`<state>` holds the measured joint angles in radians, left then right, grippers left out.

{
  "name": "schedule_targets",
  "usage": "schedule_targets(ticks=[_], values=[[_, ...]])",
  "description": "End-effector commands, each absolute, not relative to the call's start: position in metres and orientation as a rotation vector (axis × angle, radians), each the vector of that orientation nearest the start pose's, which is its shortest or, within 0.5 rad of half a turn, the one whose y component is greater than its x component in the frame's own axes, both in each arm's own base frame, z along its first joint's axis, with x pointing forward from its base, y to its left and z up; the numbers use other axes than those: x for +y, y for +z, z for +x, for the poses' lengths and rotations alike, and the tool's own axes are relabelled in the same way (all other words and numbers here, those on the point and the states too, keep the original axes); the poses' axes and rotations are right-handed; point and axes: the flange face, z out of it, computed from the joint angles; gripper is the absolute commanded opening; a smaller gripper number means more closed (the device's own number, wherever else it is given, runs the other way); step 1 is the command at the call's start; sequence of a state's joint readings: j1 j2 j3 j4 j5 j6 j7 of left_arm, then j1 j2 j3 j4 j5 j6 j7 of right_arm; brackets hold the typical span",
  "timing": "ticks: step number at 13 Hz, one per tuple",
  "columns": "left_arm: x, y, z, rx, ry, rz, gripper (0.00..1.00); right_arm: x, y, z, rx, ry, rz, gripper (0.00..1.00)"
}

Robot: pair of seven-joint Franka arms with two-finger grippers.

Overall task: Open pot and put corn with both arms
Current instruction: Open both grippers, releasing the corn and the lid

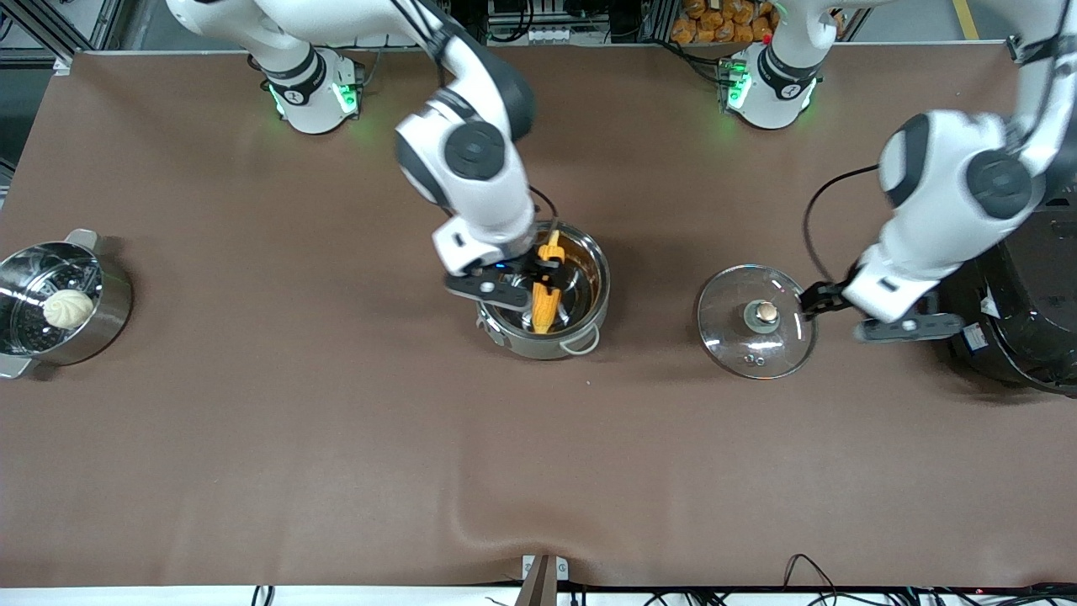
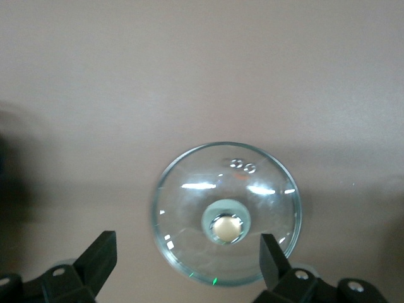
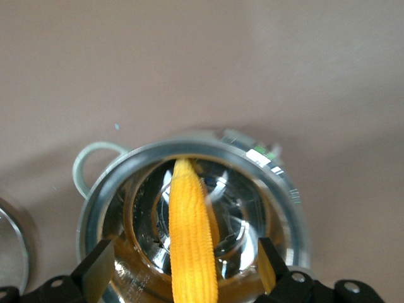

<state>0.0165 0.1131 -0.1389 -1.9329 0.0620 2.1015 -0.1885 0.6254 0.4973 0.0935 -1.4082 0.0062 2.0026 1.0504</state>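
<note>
Resting inside the pot (image 1: 580, 290), the corn (image 1: 547, 295) was judged light, stiff and ridged, best gripped mid-length. The right gripper (image 1: 545, 271) was spread wide well above it; the left gripper (image 1: 814, 299), fingers parted, hovered beside the lid (image 1: 730, 332). The cob was not being touched.

Pot (image 1: 548, 290) mouth blocked by right pincer (image 1: 538, 271) and corn (image 1: 545, 295). Lid (image 1: 756, 321) flat on tabletop (image 1: 336, 463), left pincer (image 1: 820, 296) open high above the table; bare tabletop nearer the front camera.
</note>
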Motion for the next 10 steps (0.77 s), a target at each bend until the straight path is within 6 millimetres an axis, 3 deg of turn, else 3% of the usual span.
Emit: schedule_targets(ticks=[1,3,5,7,10], values=[[-0.052,0.491,0.585,-0.025,-0.098,-3.097,1.0,0.402,0.497,0.543,0.623,-0.009,-2.969,1.0],[-0.057,0.539,0.587,-0.006,-0.087,-3.106,1.0,0.353,0.552,0.539,0.607,0.011,-2.984,1.0],[-0.06,0.571,0.582,-0.009,-0.043,-3.114,1.0,0.283,0.601,0.541,0.554,0.05,-2.967,1.0],[-0.059,0.601,0.579,-0.025,-0.033,-3.153,1.0,0.209,0.635,0.544,0.469,0.054,-2.962,1.0],[-0.06,0.618,0.571,-0.022,-0.033,-3.153,1.0,0.111,0.657,0.548,0.34,0.021,-3.008,1.0]])
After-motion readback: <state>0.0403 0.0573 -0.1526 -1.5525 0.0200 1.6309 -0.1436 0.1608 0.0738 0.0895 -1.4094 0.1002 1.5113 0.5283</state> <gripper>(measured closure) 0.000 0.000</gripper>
